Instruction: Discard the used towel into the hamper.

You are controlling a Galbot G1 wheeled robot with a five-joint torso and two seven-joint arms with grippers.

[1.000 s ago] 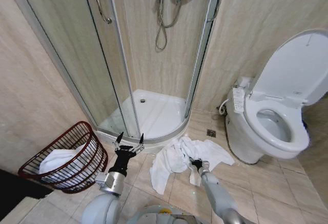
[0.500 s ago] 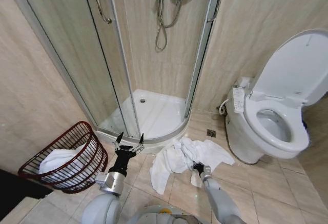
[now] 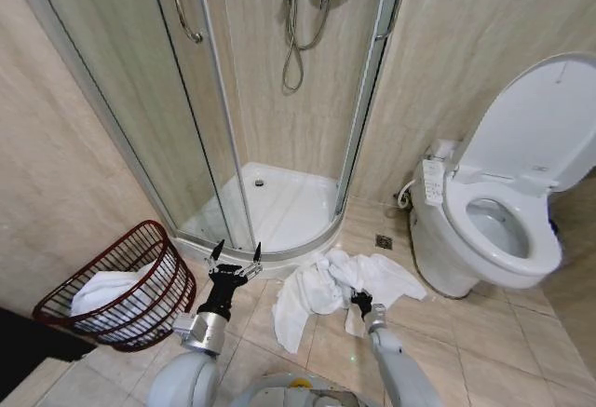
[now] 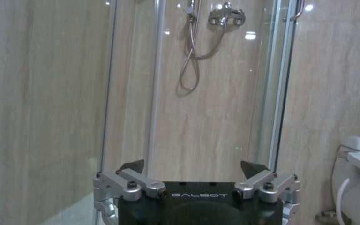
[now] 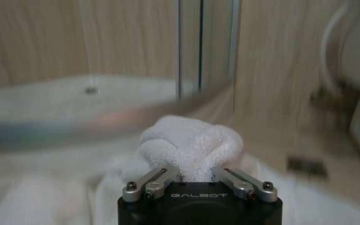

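Right end effector (image 3: 358,301) amid towel (image 3: 317,288)

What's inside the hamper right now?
A white towel lies bunched inside the hamper. Anything beneath it is covered and can't be seen.

**Right gripper and towel: position change**

Your right gripper (image 3: 359,301), clamped on a fold of the white towel (image 3: 326,286), has risen since a second ago. The gripped fold has moved with it and now stands bunched between the fingers (image 5: 152,182). The towel's spread on the floor tiles (image 3: 484,351) has narrowed slightly.
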